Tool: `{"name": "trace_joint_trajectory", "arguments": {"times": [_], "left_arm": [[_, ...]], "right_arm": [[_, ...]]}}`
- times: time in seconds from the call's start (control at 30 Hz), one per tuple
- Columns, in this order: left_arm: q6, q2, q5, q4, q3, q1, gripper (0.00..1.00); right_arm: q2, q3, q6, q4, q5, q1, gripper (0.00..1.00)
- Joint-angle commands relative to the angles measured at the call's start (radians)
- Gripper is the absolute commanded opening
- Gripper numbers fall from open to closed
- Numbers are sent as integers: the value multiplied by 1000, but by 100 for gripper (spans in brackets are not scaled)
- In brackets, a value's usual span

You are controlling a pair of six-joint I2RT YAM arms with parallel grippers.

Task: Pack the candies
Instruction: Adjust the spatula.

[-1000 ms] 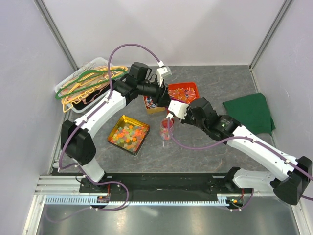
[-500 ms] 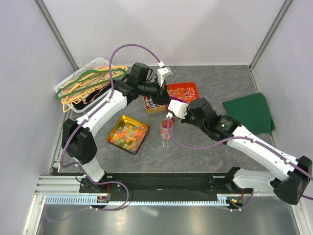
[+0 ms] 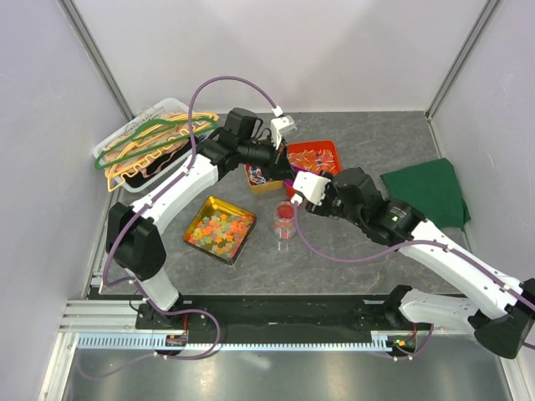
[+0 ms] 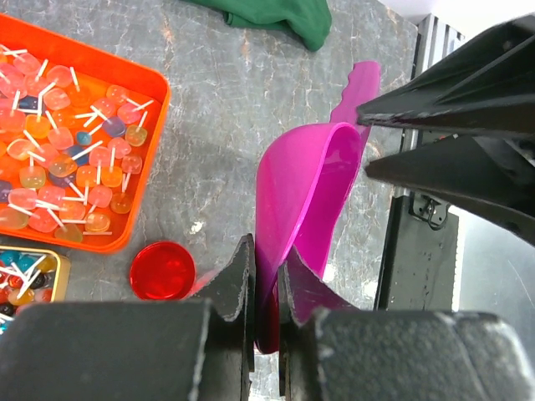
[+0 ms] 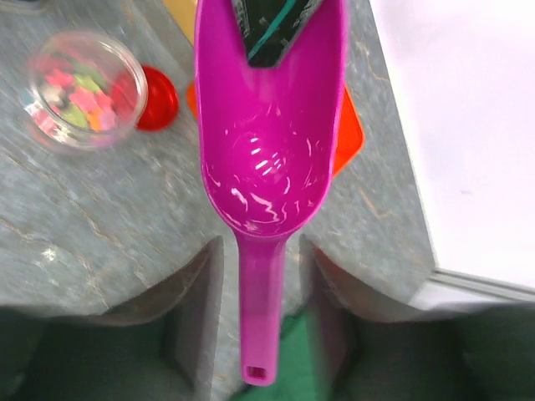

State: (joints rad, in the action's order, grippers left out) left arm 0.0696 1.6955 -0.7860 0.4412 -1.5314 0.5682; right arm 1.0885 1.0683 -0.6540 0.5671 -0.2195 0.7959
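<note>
A: Pincer states?
B: Left pincer (image 4: 267, 255) was clenched on the scoop (image 4: 311, 188), bowl wall pinched in its jaws. Right pincer (image 5: 261, 251) was released: jaws stood either side of the scoop handle, a gap on both sides, no contact.
A: Where was the scoop?
B: Up off the worktop (image 3: 376, 142), between the two pincers, about mid-width and toward the far edge.
A: Candies?
B: Most candies (image 3: 219, 231) lay in the square tin (image 3: 198, 218), left of middle, nearer the near edge. A few more sat in the clear jar (image 3: 285, 221), upright, just right of the tin and apart from it. Red lid (image 5: 155, 96) lay flat on the worktop just beside the jar.
A: Anything else?
B: Orange tray (image 4: 159, 100) with lollipops (image 4: 75, 142) sat past the jar toward the far edge. Green cloth (image 3: 422, 192) lay at the right edge.
</note>
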Motion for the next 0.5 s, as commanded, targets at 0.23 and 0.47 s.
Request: {"name": "trace_joint_trajectory", "arguments": {"times": [0.23, 0.47], "left_arm": [[29, -54, -12, -21, 16, 6, 2], [22, -89, -4, -52, 45, 6, 2]], "right_arm": [[-76, 56, 140, -21, 304, -158, 65], [-35, 47, 286, -98, 404, -219, 57]]}}
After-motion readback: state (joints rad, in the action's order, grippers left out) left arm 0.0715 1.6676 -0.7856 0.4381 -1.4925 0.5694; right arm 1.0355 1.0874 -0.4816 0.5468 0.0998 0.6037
